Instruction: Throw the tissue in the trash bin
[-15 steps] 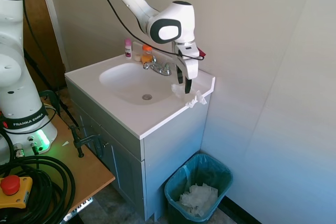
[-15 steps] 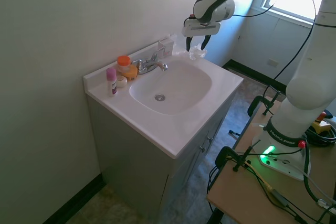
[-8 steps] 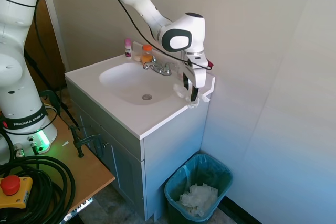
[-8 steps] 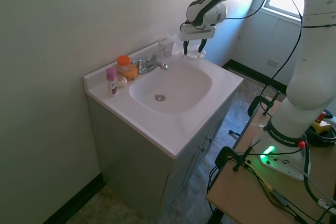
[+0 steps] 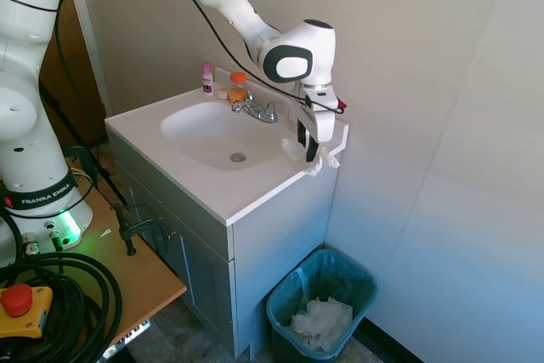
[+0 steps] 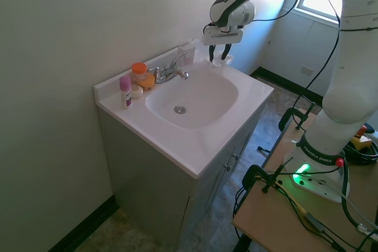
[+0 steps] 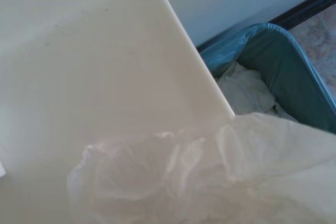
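On the floor beside the vanity stands the teal-green plastic trash bin (image 5: 323,308), holding a dull off-white paper wad (image 5: 320,322). Above, at the white tabletop's (image 5: 229,189) far right corner, the pincer (image 5: 310,155) is still open around the crumpled white tissue (image 5: 318,161), overhanging the edge.

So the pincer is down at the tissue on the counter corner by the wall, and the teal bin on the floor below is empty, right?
Not quite: the teal bin is not empty. The first exterior view shows crumpled white paper already in it. The rest holds: the pincer is at the tissue on the counter corner.
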Robot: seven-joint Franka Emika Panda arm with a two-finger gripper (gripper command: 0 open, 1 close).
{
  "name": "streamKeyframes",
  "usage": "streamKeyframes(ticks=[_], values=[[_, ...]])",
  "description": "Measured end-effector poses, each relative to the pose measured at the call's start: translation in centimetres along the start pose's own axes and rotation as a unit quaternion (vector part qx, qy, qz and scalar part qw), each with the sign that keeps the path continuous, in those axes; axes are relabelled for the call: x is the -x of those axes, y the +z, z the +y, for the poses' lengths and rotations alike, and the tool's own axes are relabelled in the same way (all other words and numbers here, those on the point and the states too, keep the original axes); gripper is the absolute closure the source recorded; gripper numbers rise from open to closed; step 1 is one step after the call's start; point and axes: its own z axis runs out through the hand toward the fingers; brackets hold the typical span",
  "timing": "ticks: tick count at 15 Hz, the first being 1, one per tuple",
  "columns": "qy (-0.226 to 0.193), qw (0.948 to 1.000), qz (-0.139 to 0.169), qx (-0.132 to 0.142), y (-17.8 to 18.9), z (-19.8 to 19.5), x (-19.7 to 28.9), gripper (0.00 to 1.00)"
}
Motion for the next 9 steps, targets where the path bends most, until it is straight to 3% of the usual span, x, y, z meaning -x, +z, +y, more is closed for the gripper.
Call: streamKeyframes(ticks=[9], values=[[0.003,0.9999,-0.015,-0.003,-0.45,-0.51,0.20,1.00]])
